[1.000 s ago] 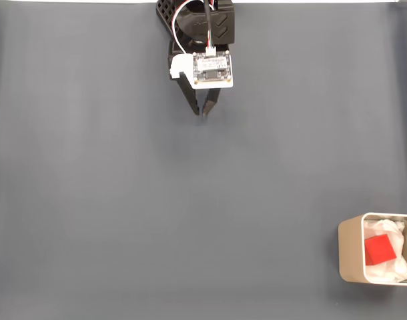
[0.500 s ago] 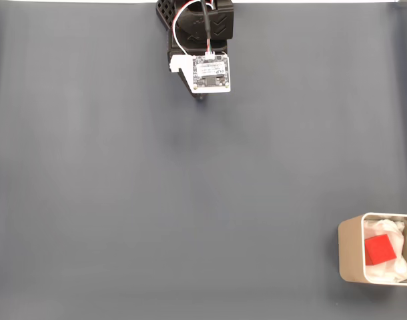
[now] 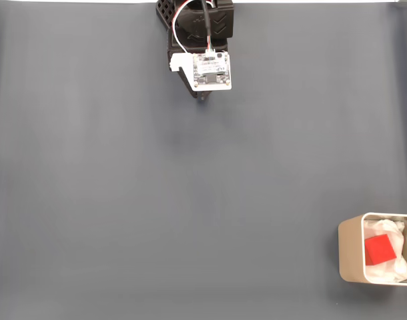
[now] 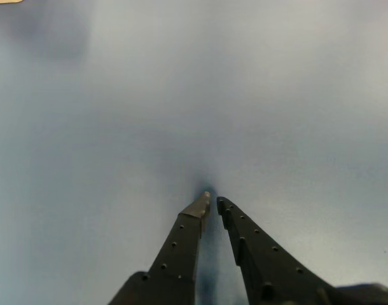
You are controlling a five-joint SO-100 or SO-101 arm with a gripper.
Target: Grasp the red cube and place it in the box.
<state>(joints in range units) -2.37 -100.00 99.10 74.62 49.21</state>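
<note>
The red cube [image 3: 379,250] lies on white padding inside the box [image 3: 348,253] at the bottom right corner of the fixed view. My gripper [image 3: 202,97] is far from it, tucked at the top centre beneath the arm's white camera board. In the wrist view the two black fingers of the gripper [image 4: 212,201] meet at their tips over bare grey mat, with nothing between them.
A plain grey mat [image 3: 157,200] covers the whole table. The arm's base [image 3: 197,20] sits at the top edge. The box runs off the right edge of the fixed view.
The gripper has pulled back toward the arm's base and folded under the camera board. Its fingers, visible below the board a second ago, are now almost hidden. The cube stays in the box.
</note>
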